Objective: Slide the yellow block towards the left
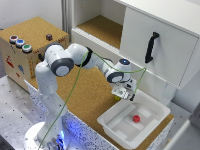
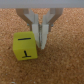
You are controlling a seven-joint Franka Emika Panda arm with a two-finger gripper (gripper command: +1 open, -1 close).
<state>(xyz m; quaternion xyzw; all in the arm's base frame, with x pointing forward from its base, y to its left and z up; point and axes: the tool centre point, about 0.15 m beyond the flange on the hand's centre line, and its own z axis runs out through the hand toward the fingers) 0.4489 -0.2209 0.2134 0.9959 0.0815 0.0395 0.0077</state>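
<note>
The yellow block [image 2: 24, 45] is a small bright yellow-green cube with a dark T mark, resting on the cork tabletop. In the wrist view my gripper [image 2: 40, 43] has its fingers pressed together with nothing between them, and the fingertips appear right beside the block, but higher up. In the exterior view the gripper [image 1: 122, 94] is a little above the cork surface, and the yellow block [image 1: 117, 98] peeks out just below it, on the exterior view's left of a white tray.
A white tray [image 1: 150, 107] holding a small red block [image 1: 136, 118] sits close by, on the exterior view's right of the gripper. A white cabinet with a black handle [image 1: 151, 46] stands behind. A cork box with buttons [image 1: 20, 42] is at the far left.
</note>
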